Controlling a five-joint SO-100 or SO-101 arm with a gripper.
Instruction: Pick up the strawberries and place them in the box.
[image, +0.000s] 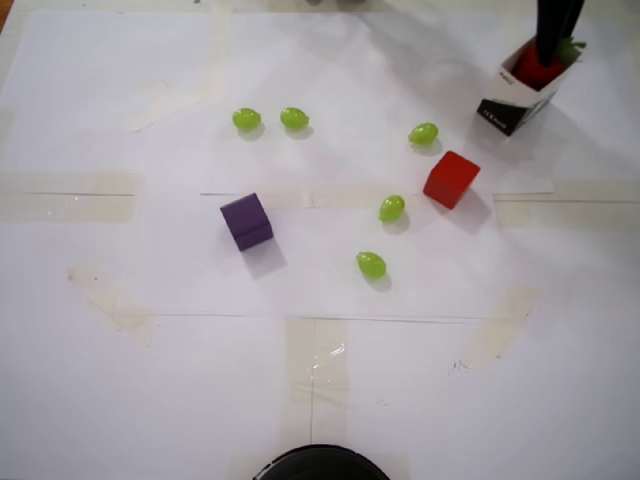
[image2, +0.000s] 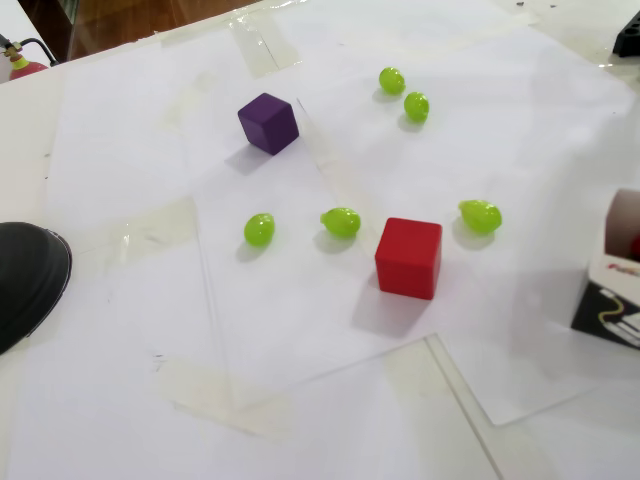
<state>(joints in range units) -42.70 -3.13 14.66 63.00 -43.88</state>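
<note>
The white box (image: 508, 100) with its black lower band stands at the top right of the overhead view, open top tilted toward the camera. Red strawberry (image: 533, 70) fills its opening, and green leaves (image: 571, 46) stick out over the right rim. I cannot tell whether one or two strawberries are inside. My dark gripper (image: 549, 47) reaches down from the top edge into the box mouth, onto the red fruit; how its jaws stand is hidden. In the fixed view the box (image2: 610, 290) is cut by the right edge, with some red inside, and the gripper is out of frame.
A red cube (image: 451, 179) sits just left and in front of the box. A purple cube (image: 246, 221) and several green grapes, such as one (image: 371, 264), are scattered mid-table. A dark round object (image: 320, 465) lies at the near edge.
</note>
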